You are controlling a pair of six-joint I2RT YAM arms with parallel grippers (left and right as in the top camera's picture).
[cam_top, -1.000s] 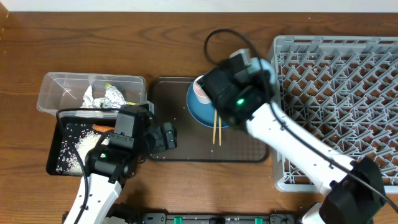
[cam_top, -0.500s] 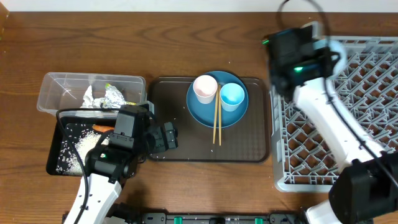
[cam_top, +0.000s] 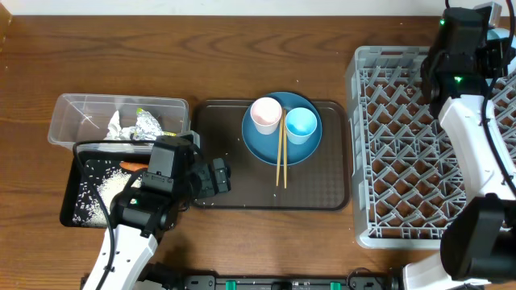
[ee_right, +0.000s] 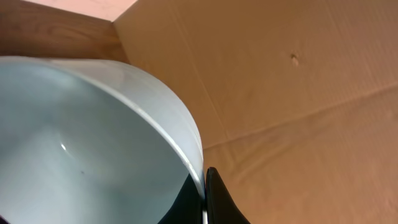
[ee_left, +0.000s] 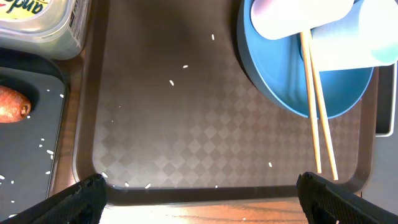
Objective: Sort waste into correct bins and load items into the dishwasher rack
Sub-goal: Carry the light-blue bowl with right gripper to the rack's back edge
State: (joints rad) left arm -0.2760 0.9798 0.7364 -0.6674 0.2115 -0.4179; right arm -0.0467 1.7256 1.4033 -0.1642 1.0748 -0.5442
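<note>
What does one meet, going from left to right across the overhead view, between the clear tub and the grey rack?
clear tub → pinkish-white cup → chopsticks → light blue cup → dishwasher rack

Brown tray (cam_top: 218,145) left half bare bar stray rice grains (ee_left: 185,66): room for left tool (ee_left: 199,198) to pass. Right half blocked: blue plate (cam_top: 262,149), pink cup (cam_top: 266,114), light blue cup (cam_top: 301,125), chopsticks (cam_top: 280,161). Rack (cam_top: 403,161): upright pegs throughout; right tool (ee_right: 204,193) pinching white bowl (ee_right: 93,137) over far edge.
</note>
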